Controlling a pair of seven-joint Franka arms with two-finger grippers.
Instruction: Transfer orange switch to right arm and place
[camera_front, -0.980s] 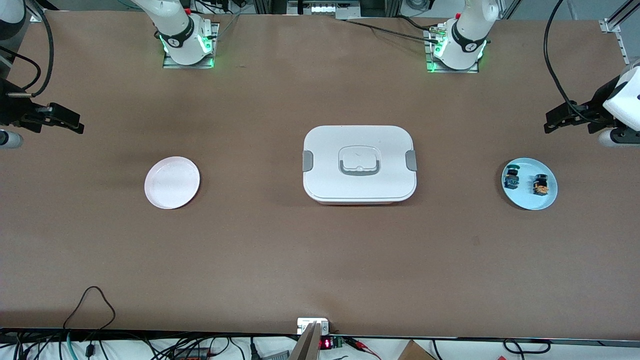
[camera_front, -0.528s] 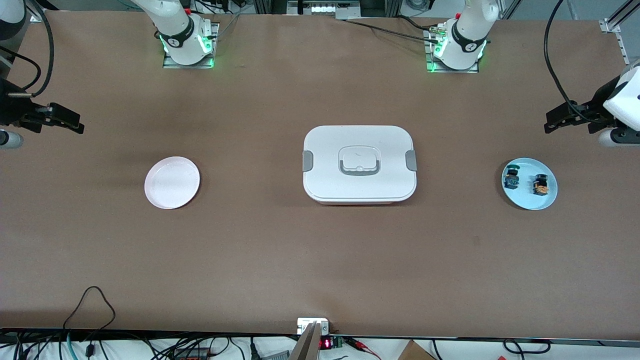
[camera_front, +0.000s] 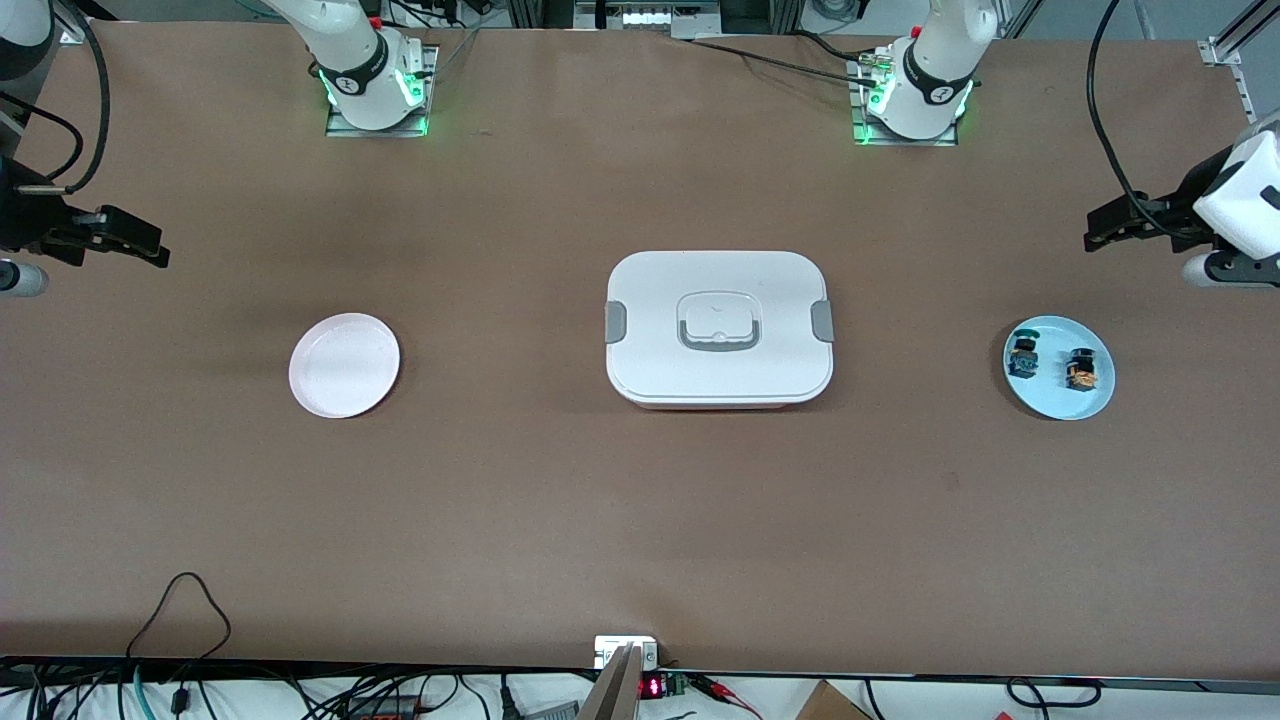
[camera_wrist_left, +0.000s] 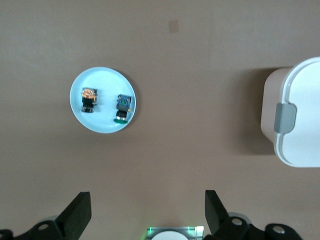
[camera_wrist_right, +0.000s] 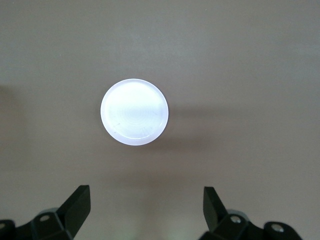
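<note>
Your orange switch (camera_front: 1080, 370) lies on the blue plate (camera_front: 1058, 404) beside a teal-capped part (camera_front: 1022, 356), the pink plate (camera_front: 343, 364) and closed white box (camera_front: 718, 328) well apart on bare table, while the left gripper (camera_wrist_left: 147, 210) and right gripper (camera_wrist_right: 146, 205) hang high, fingers spread.

The table (camera_front: 500, 480) is plain brown. The box (camera_front: 719, 328) is white with grey clasps. One plate (camera_front: 344, 365) is pale pink, the other (camera_front: 1058, 400) light blue. The orange switch (camera_front: 1080, 369) is black and orange-tan; its neighbour (camera_front: 1022, 355) is black-blue with a teal cap.
</note>
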